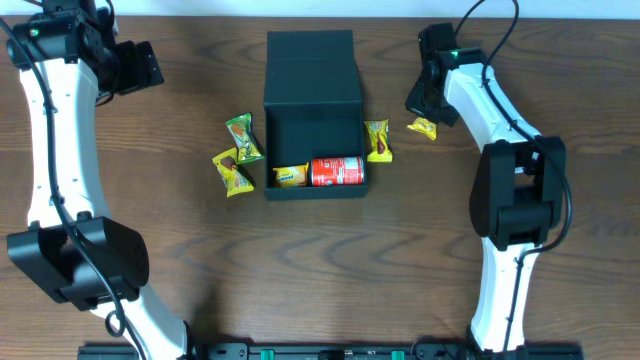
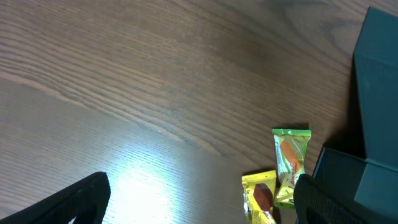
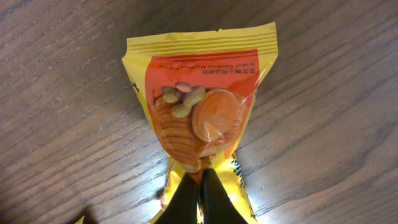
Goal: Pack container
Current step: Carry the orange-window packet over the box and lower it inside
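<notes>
The black container [image 1: 312,130] stands open at the table's back centre, its flap lid [image 1: 310,60] folded away behind it. Inside lie a red can [image 1: 337,172] and a yellow packet [image 1: 290,176]. My right gripper [image 3: 200,182] is shut on the near end of a yellow peanut-cracker packet [image 3: 202,93] [image 1: 423,127], which lies on the wood right of the container. My left gripper [image 2: 199,208] is open and empty over bare wood, far left of the container [image 2: 379,93].
Two snack packets [image 1: 243,138] [image 1: 232,172] lie left of the container. The left wrist view shows them too, a green-topped packet [image 2: 290,155] and a yellow packet [image 2: 258,196]. Another packet [image 1: 377,140] rests against the container's right wall.
</notes>
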Motion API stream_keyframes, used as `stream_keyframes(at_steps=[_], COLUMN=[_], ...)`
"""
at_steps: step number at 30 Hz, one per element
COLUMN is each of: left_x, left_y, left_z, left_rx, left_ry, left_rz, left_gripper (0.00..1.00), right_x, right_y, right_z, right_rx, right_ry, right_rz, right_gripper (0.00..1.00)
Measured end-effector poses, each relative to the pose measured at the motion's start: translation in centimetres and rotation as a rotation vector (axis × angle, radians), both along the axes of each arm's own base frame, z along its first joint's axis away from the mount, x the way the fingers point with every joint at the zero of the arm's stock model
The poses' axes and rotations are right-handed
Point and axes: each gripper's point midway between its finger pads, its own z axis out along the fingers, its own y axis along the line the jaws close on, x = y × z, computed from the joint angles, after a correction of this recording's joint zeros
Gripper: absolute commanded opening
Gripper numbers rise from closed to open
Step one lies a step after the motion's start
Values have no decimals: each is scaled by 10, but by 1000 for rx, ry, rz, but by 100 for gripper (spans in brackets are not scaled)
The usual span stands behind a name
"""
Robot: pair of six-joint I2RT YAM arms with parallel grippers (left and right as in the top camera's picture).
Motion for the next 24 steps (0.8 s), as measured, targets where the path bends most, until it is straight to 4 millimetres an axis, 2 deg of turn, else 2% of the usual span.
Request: stream_keyframes(at_steps=[5, 8, 10, 13, 15, 17, 20, 22, 24], left_x=[0, 0, 0, 0, 0, 0, 0, 0, 0], left_y=[0, 0, 0, 0, 0, 0, 0, 0, 0], left_z=[0, 0, 0, 0, 0, 0, 0, 0, 0], left_rx=[0, 0, 0, 0, 0, 0, 0, 0, 0], left_ry=[0, 0, 0, 0, -1, -1, 0, 0, 0], left_rz=[0, 0, 0, 0, 0, 0, 0, 0, 0], left_gripper=[95, 96, 96, 96, 95, 95, 96, 95, 95], right_x=[-1, -5, -4, 8, 12, 11, 5, -5, -20], right_y=[-1, -1, -1, 7, 20, 42, 90, 121, 150], right_z=[2, 10, 24, 59, 82, 104, 132, 141, 142], right_rx=[-7, -13, -14, -10, -4, 16, 84, 130, 160], right_ry=[5, 30, 36, -14, -44, -69, -114, -121, -99], right_rz=[10, 23, 30, 79, 136, 209, 352, 450, 547], right_gripper=[2, 2, 2, 2, 2, 2, 2, 2, 2])
